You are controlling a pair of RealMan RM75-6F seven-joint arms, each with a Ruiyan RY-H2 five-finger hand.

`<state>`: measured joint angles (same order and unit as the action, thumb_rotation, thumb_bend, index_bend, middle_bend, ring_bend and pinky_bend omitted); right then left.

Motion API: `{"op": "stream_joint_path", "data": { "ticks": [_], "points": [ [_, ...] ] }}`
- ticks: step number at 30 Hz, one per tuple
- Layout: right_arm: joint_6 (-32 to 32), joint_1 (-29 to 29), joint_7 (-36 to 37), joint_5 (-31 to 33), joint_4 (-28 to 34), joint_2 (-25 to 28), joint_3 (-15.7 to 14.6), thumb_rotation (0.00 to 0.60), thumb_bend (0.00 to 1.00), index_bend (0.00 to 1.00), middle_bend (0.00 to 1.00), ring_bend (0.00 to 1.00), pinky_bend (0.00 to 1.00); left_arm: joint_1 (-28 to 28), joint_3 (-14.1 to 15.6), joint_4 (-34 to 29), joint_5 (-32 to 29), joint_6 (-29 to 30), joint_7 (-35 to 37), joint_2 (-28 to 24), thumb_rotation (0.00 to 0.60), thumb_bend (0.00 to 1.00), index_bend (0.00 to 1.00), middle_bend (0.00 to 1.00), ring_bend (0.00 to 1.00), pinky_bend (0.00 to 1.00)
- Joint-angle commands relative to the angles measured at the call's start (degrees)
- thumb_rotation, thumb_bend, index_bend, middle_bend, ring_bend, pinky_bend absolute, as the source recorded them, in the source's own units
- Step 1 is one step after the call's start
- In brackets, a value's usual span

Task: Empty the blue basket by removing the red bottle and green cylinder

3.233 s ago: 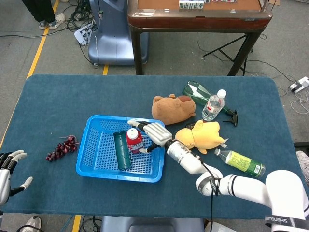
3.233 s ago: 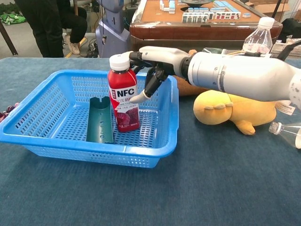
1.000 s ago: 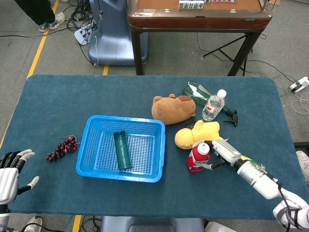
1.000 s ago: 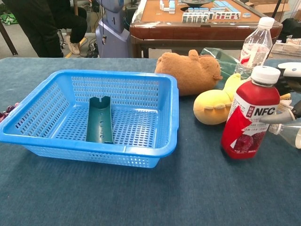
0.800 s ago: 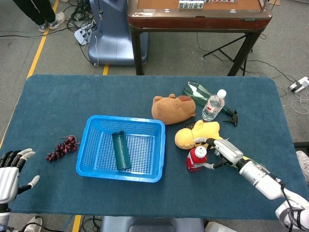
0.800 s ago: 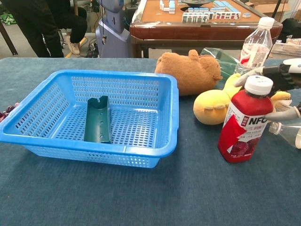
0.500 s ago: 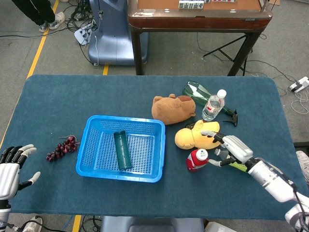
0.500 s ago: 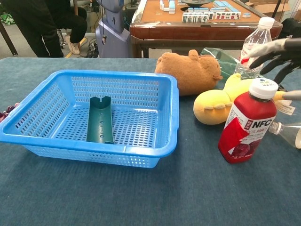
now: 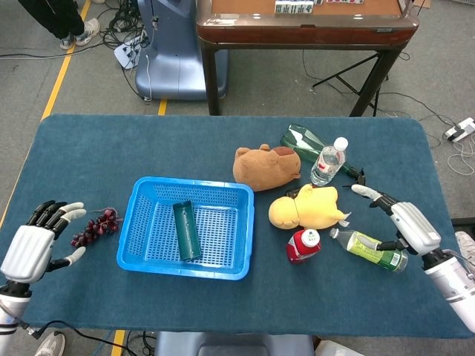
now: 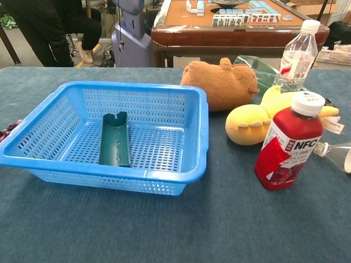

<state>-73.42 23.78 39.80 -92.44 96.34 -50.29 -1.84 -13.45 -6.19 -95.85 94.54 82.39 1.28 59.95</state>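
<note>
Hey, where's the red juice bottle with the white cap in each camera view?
Head view: the red plastic juice bottle with the white cap stands right of centre, just below the yellow plush toy.
Chest view: lower right, upright on the cloth.
Shared landmark: the blue plastic mesh basket to its left.

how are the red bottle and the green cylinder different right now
The red bottle stands on the table to the right of the blue basket; the green cylinder lies flat inside it. The bottle is red with a white cap and label; the cylinder is plain dark green. Neither is held by a hand.
</note>
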Motion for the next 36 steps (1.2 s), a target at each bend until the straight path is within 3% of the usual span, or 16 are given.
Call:
{"op": "stream_joint_path", "data": {
  "ticks": [1, 9, 19, 36],
  "points": [
    [-0.04, -0.5, -0.18, 0.11, 0.25, 0.16, -0.06, 0.6, 0.2, 0.12, 0.17, 0.18, 0.28, -4.12, -0.92, 2.19, 3.54, -2.11, 4.56, 0.49, 0.6, 0.22, 0.32, 0.24, 0.17, 0.12],
    [-0.65, -1.67, -0.27, 0.21, 0.96, 0.66, 0.59, 0.6, 0.2, 0.12, 0.17, 0.18, 0.28, -13.69, 0.28, 8.75, 11.6, -8.3, 9.51, 3.97, 0.6, 0.22, 0.32, 0.24, 0.17, 0.12],
    [-0.3, -2.82, -0.44, 0.73, 1.54, 1.44, 1.0, 0.6, 0.2, 0.12, 0.17, 0.18, 0.28, -22.87, 3.01, 18.0, 17.7, -14.38, 8.16, 10.53, 0.6, 0.22, 0.3, 0.23, 0.17, 0.12],
    [1.28, -3.79, -1.12, 1.91, 1.7, 1.28, 1.79, 0.6, 0.2, 0.12, 0.17, 0.18, 0.28, -33.88, 7.25, 32.98, 21.61, -19.36, 5.33, 20.69, 0.6, 0.22, 0.24, 0.18, 0.17, 0.12]
  ]
}}
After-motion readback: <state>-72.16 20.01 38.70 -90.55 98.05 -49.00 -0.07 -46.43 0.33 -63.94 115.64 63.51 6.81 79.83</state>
